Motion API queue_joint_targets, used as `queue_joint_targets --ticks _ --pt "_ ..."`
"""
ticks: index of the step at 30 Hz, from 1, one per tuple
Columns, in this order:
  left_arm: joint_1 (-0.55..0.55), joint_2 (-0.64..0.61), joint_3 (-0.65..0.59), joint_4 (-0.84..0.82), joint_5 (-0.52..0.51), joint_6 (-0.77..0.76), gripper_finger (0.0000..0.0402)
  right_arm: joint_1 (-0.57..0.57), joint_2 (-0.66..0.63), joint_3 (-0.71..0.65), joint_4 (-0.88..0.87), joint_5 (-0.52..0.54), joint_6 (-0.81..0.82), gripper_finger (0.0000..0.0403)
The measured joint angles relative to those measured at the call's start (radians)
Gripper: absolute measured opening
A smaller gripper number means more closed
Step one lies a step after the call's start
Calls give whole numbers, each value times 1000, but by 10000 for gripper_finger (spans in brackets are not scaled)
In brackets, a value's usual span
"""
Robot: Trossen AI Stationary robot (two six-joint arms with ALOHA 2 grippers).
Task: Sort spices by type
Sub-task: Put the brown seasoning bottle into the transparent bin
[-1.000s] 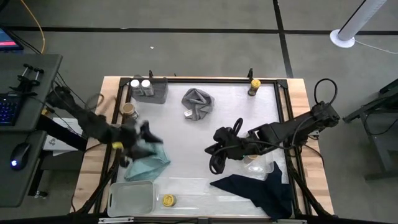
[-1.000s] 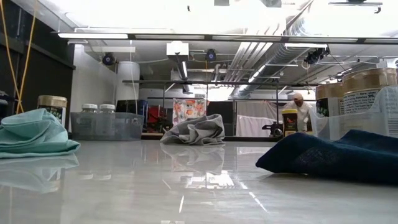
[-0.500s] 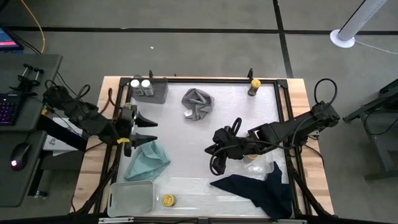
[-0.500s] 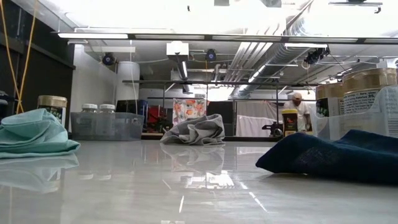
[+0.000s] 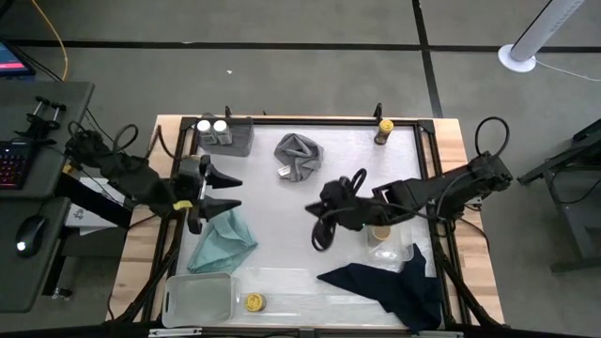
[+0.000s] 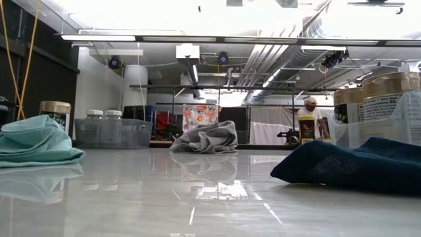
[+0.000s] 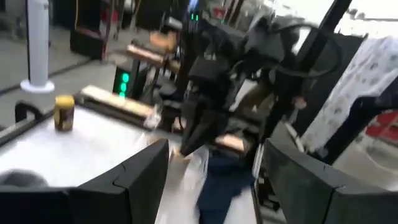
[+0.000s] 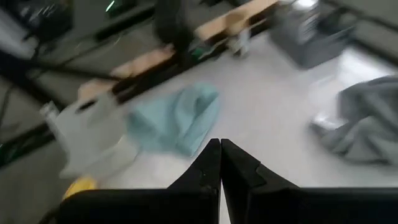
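The left gripper (image 5: 225, 190) hangs above the left side of the worktop (image 5: 282, 225), its jaws spread wide and holding nothing, just beyond the crumpled teal cloth (image 5: 222, 241). The right gripper (image 5: 317, 223) sits over the middle of the worktop with its jaws pressed together, empty; in its wrist view the two fingers (image 8: 219, 163) meet in a thin line above the white surface.

The spices are scattered. Two white-capped jars (image 5: 212, 127) stand in the grey tray (image 5: 237, 137) at the far left corner, and a tan-topped jar (image 6: 55, 112) stands just beside that tray. A yellow-capped jar (image 5: 384, 129) stands alone at the far edge, right of centre. Another yellow-capped jar (image 5: 253, 302) is at the near edge, right beside the clear tray (image 5: 198, 299). A tan-topped jar (image 5: 379, 234) sits in the clear container (image 5: 396, 250) on the right, under the right arm.

A grey cloth (image 5: 298, 155) lies bunched near the far middle, and a navy cloth (image 5: 390, 286) is spread at the near right corner.
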Motion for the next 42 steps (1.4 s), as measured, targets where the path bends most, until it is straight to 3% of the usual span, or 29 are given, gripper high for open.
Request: queue_joint_targets --ticks 7,12,17,19,23,27,32,38,42 --pt "27 0 0 5 2 30 248 -60 -1 0 7 -4 -18 0" --pt "27 1 0 -160 5 -36 248 -65 -1 0 6 -12 -44 0" --pt "27 11 0 -495 11 -262 248 -52 -1 0 -13 -22 -43 0" --pt "36 13 0 -650 -17 -418 248 -45 -1 0 -21 -22 -37 0" --pt "146 12 0 -1001 -36 -844 241 -40 -1 1 -31 -23 -6 0" --pt "283 16 0 -1242 -14 -961 222 -41 -1 1 -31 -22 3 0" --pt "410 17 -27 -1213 -116 -947 170 -43 -1 1 -30 -22 7 0" --pt "507 31 -185 -1081 -125 -962 18 -43 -1 1 -31 -21 8 0" --pt "545 31 -295 -1064 -167 -1154 5 -43 -1 1 -30 -21 5 0"
